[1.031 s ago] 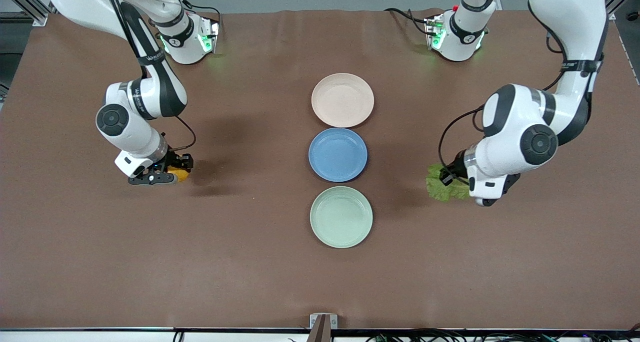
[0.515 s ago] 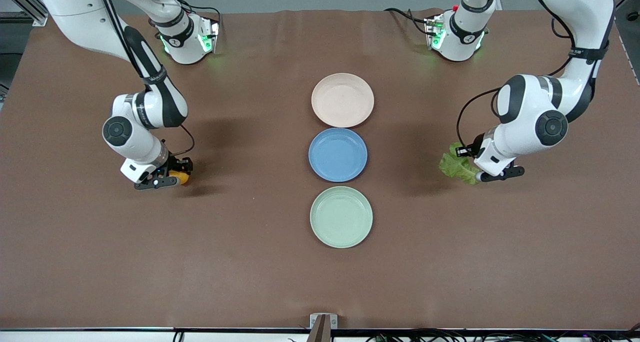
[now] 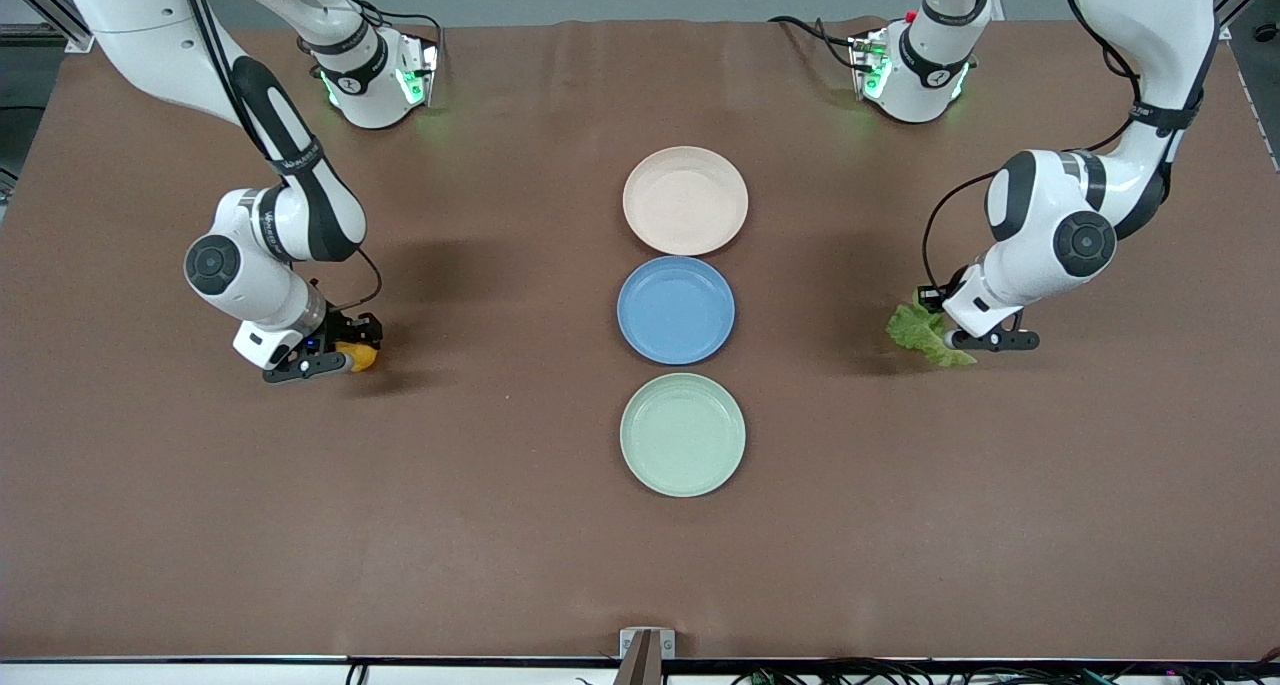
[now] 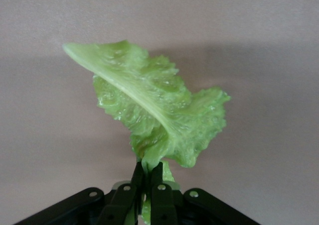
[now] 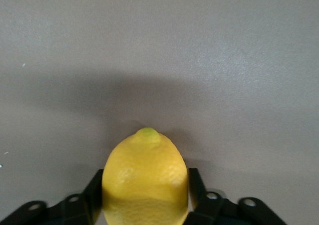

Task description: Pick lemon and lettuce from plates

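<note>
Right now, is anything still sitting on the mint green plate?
No: in the front view the mint green plate is bare, while the lettuce hangs in the left gripper over the bare table.

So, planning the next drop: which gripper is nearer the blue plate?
Left gripper, holding lettuce toward its end of the blue plate; right gripper, around lemon, sits farther off.

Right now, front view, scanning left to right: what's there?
right gripper with the lemon → three plates stacked in one column, beige-pink plate, blue plate, mint green plate → lettuce → left gripper
</note>
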You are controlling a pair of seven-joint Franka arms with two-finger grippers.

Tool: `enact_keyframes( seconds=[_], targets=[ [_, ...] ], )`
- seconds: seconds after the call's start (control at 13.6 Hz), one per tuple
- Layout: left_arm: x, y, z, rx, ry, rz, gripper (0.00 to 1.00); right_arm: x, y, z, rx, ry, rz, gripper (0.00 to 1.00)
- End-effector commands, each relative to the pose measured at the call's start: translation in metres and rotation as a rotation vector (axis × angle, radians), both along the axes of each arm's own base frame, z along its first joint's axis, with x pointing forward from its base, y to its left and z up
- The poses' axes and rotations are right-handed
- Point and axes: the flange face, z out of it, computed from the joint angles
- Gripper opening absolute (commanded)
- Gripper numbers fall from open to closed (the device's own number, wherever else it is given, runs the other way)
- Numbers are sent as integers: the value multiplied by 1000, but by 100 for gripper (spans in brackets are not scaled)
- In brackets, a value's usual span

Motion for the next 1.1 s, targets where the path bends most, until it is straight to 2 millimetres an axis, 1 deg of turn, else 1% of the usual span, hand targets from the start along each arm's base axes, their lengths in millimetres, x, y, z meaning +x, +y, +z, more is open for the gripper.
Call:
enact_keyframes(
  seconds=[0.0, 0.07, 0.15, 0.22, 0.29, 0.44, 0.66, 0.81, 0.88, 0.96, 1.03],
  targets=[
    [-1, 0, -6, 0, -18, -18, 64, 8, 2, 3, 21, 19, 9, 100],
    [1, 0, -4, 0, -21, -18, 89, 15, 3, 11, 24, 37, 5, 100],
    [3, 0, 0, 2, -25, -13, 100, 24, 6, 24, 28, 63, -10, 100],
    [12, 0, 10, 2, -46, -6, 100, 35, 8, 38, 32, 89, -25, 100],
    [18, 0, 18, 3, -53, -6, 100, 48, 9, 56, 35, 111, -41, 100],
    [31, 1, 45, 11, -36, -5, 100, 72, 13, 95, 38, 143, -62, 100],
    [45, 2, 87, 25, 27, 4, 100, 92, 13, 146, 1, 187, -144, 100],
    [51, 3, 124, 30, 10, 6, 100, 102, 2, 184, -78, 194, -115, 100],
    [51, 3, 147, 36, -2, 4, 100, 104, -2, 204, -101, 209, -110, 100],
    [49, 3, 172, 41, -14, -2, 100, 107, -7, 227, -102, 213, -110, 100],
    [49, 4, 192, 43, -23, 3, 100, 108, -16, 243, -98, 224, -92, 100]
  ],
)
